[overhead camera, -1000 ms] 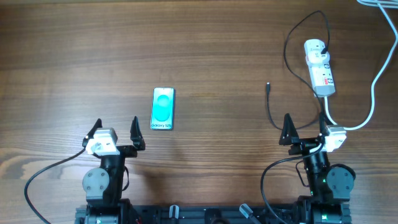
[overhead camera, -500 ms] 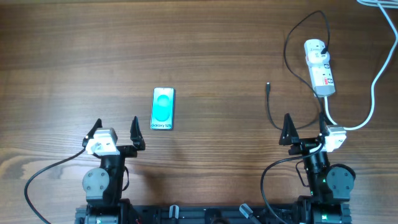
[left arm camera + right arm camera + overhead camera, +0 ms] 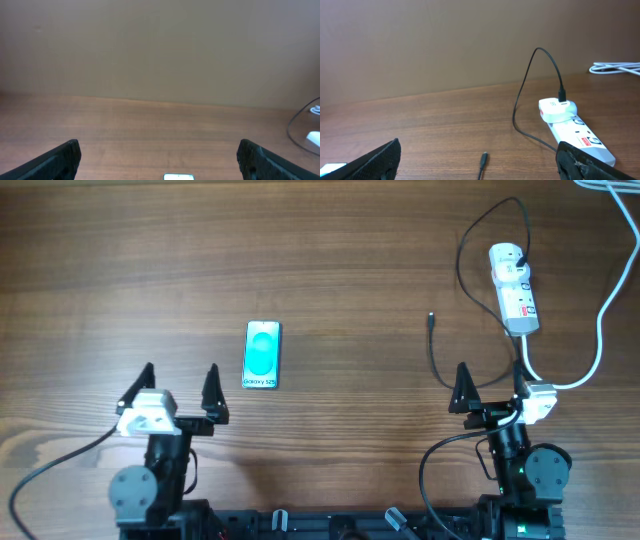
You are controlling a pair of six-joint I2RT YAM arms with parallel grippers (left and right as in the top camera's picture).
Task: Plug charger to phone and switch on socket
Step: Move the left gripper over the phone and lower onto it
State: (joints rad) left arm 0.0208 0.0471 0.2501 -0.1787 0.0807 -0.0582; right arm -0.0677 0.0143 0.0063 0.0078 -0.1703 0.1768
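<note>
Both hands are spread wide and hold nothing; the left hand has started to rise.

The brown desk (image 3: 330,250) fills the view from above. The left hand (image 3: 180,372) sits at 7 o'clock and the right hand (image 3: 490,375) at 5 o'clock, fingers far apart, most likely so each is ready to take something. The white socket (image 3: 514,290) lies at 2 o'clock, with its thick white lead (image 3: 603,310) going off the desk. The phone (image 3: 262,354) lies flat, screen up, just toward 9 o'clock from the middle, near the left hand. The charger (image 3: 462,255) is plugged into the socket and loops down; its loose plug tip (image 3: 431,318) rests near 10 o'clock from the right hand, so that hand looks best placed to fetch it.
</note>
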